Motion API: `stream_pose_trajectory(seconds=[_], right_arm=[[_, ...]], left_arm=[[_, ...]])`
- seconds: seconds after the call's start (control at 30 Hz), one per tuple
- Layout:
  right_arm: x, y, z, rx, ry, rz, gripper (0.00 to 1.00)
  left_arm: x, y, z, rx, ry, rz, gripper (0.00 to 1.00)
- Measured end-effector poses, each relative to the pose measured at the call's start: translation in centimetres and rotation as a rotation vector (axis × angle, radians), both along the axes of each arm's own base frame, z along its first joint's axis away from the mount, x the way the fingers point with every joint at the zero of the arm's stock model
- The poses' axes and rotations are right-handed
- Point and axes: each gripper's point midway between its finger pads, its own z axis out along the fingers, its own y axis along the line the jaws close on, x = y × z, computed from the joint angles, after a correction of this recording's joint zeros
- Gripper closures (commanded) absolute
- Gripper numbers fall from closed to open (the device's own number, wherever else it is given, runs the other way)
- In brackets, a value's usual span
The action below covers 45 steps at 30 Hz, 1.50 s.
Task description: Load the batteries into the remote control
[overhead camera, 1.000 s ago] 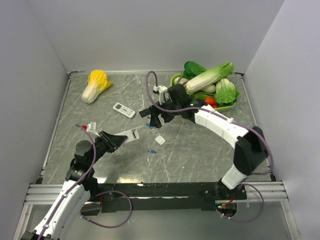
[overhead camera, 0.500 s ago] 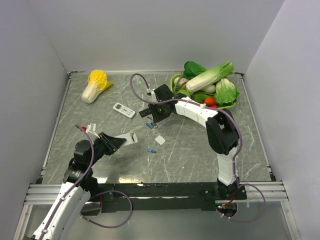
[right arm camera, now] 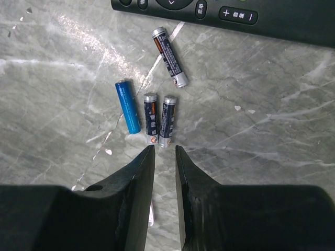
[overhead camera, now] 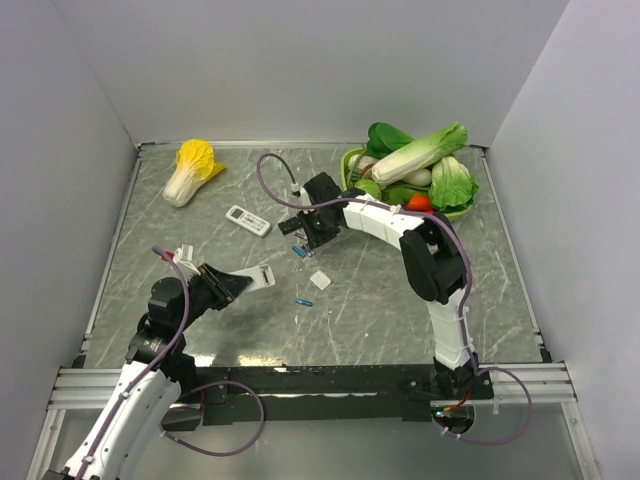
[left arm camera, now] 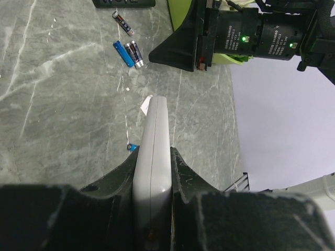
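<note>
Two arms reach over a grey marbled table [overhead camera: 150, 250] in the top view. At the back lie a yellow-and-white cabbage [overhead camera: 190, 170] on the left and a green tray of leafy vegetables [overhead camera: 450, 213] on the right, with a small white remote [overhead camera: 248, 220] between them. The left gripper [overhead camera: 228, 283] is clamped on the light-grey rectangular remote control [overhead camera: 258, 273]. Its long axis points right, toward a small flat white piece [overhead camera: 320, 280] and a lone blue cell [overhead camera: 303, 301]. The right gripper [overhead camera: 315, 232] hangs over the small cylindrical batteries [overhead camera: 298, 251].

From the left wrist, the remote control [left arm camera: 153, 157] shows edge-on, running straight away between both fingers. The right arm's black body [left arm camera: 209, 36] stands beyond its tip.

From the right wrist, the fingers [right arm camera: 138, 198] stand slightly parted with nothing between them. Just beyond lie one blue and two dark batteries [right arm camera: 151, 118], side by side. A fourth lies apart, near a slim black remote [right arm camera: 225, 15].
</note>
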Motion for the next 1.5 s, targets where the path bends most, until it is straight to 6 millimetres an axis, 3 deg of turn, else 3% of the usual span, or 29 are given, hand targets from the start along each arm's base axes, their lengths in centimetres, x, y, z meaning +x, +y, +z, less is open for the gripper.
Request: stream_pose_trajectory(seconds=[0.27,0.5,0.57,0.67,0.8,0.97,1.07,1.33,1.5], right_arm=[[-0.2,-0.2,-2.5,-0.031,0.044,-0.012,0.75],[0.2,-0.4,-2.5,-0.044,0.03,-0.033,0.77],[0.3,-0.5,-2.5,-0.051,0.025,-0.037,0.9],[0.5,-0.7,-2.6,-0.067,0.012,-0.038,1.0],[0.4,-1.1,-2.6,-0.069,-0.013,-0.04,1.0],[-1.7,-2.8,-2.1,-0.089,0.0,-0.036,1.0],[-3.1,-3.5,-0.1,-0.066,-0.005,-0.034,1.0],[-5.3,-1.5,11.8,0.22,-0.128,-0.008,1.0],[-8.4,-0.3,16.5,0.352,-0.13,0.021,1.0]], left_arm=[[0.0,-0.1,0.1,-0.002,-0.003,-0.006,0.99],[0.0,-0.2,0.1,-0.002,-0.004,-0.01,0.99],[0.0,-0.2,0.1,0.0,-0.005,-0.011,0.99],[0.0,-0.2,0.2,-0.002,-0.011,-0.013,0.99],[0.2,-0.4,0.9,-0.013,-0.041,-0.025,0.99],[0.6,-0.9,2.4,-0.05,-0.112,-0.045,0.99],[0.8,-1.4,2.8,-0.083,-0.144,-0.063,0.99],[1.3,-2.6,3.3,-0.165,-0.177,-0.12,0.99],[1.6,-3.2,4.6,-0.197,-0.227,-0.152,0.99]])
